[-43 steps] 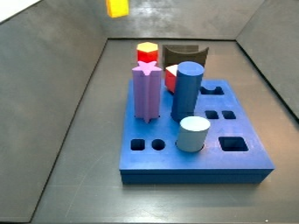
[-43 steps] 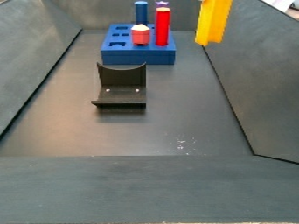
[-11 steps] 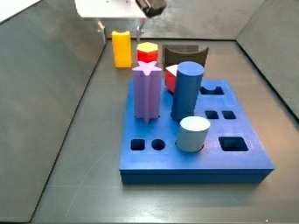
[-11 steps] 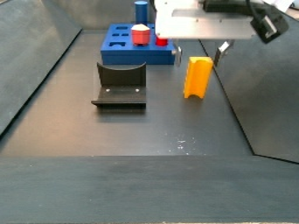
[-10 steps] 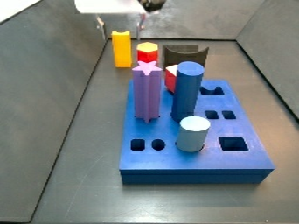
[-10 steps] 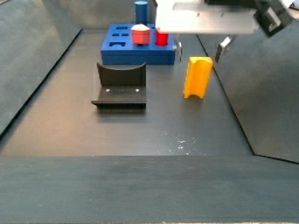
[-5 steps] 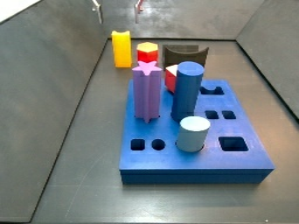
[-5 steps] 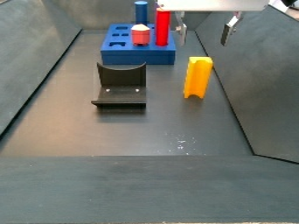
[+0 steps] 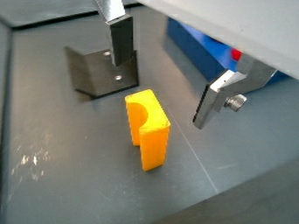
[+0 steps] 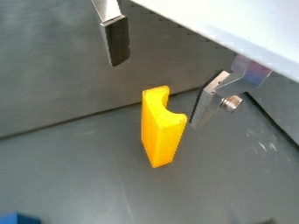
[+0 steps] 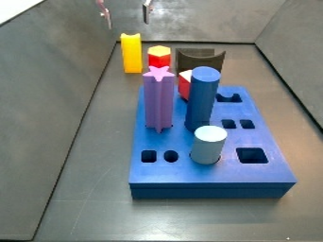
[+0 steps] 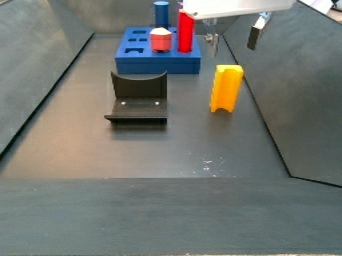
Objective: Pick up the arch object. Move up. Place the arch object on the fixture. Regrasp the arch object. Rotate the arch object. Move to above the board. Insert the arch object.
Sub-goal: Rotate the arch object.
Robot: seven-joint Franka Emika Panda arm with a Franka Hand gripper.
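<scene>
The arch object (image 11: 131,52) is a yellow-orange block standing upright on the dark floor, next to the sloping wall; it shows in the side view (image 12: 227,88) and in both wrist views (image 9: 149,131) (image 10: 162,127), notch facing sideways. My gripper (image 11: 124,11) hangs open and empty straight above it, fingers apart and clear of its top, also in the side view (image 12: 231,35) and both wrist views (image 9: 167,74) (image 10: 163,70). The dark fixture (image 12: 138,95) stands beside the arch object.
The board holds a purple star peg (image 11: 158,99), a blue cylinder (image 11: 203,95), a pale-blue cylinder (image 11: 210,144) and a red hexagonal peg with yellow top (image 11: 161,57). Grey sloping walls (image 11: 63,85) close in the floor on both sides.
The gripper, low around the arch object a second ago, has risen well above it. The arch object stays standing on the floor where it was let go.
</scene>
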